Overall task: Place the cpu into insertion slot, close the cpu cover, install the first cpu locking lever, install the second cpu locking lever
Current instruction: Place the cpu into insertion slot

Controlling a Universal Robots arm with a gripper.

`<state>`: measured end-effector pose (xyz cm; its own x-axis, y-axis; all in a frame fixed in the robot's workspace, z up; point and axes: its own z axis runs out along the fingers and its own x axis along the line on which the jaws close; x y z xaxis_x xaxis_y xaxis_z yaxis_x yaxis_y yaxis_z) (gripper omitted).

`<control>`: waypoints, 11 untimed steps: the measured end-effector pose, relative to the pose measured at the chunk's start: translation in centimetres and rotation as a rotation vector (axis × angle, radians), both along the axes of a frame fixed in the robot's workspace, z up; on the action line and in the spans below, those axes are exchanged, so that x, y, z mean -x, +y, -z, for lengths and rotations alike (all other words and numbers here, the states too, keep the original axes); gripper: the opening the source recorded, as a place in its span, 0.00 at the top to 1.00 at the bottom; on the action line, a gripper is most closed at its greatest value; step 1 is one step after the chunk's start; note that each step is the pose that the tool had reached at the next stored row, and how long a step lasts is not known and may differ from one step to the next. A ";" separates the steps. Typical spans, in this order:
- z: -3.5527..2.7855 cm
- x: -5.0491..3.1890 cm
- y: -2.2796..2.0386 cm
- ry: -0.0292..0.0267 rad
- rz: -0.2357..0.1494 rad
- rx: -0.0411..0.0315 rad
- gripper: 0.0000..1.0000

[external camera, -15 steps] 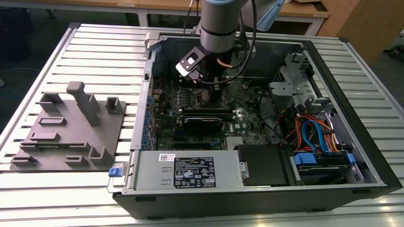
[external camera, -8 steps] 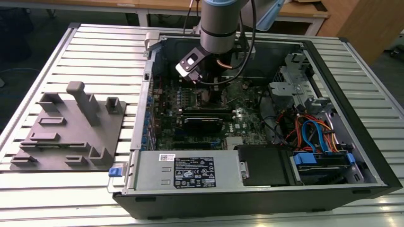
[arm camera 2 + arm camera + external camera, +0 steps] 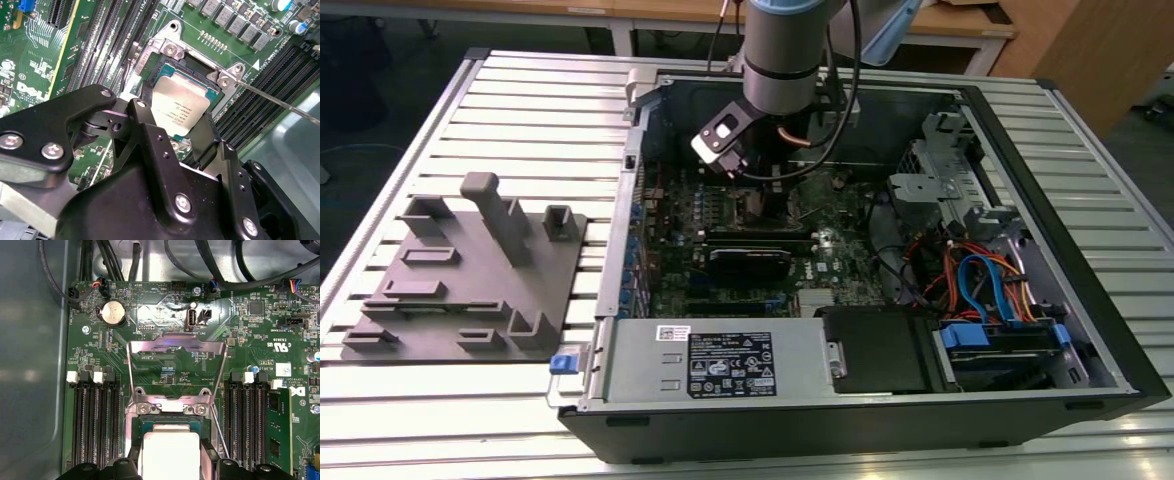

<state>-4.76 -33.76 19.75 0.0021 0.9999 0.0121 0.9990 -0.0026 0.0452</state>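
Reaching down from above, the arm (image 3: 781, 50) stands nearly vertical inside the open computer case (image 3: 1107, 340), which lies on its side on the slatted table (image 3: 440, 420). The wrist is directly over the motherboard (image 3: 165, 375), with the tool pointing down at the socket (image 3: 167, 50). The jaws are partly closed: the black fingers (image 3: 150, 145) bear on two opposite edges of the cpu (image 3: 177, 105), holding it. The cpu is over the socket, between the two banks of memory slots (image 3: 95, 425); whether it is fully seated cannot be determined. The cpu cover (image 3: 175, 346) stands open, hinged back from the socket's edge. One thin locking lever (image 3: 280, 102) projects free beside the socket. A grey fixture plate (image 3: 467, 290) lies on the table at the exterior view's left, close beside the case.
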 end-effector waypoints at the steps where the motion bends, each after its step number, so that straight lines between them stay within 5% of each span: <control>1: 0.00 0.00 0.00 0.0000 0.000 0.0000 0.46; 11: 0.18 0.00 -0.01 0.0001 0.003 0.0000 0.46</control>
<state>-4.75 -33.77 19.56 0.0047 0.9999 0.0121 0.9990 -0.0052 0.0451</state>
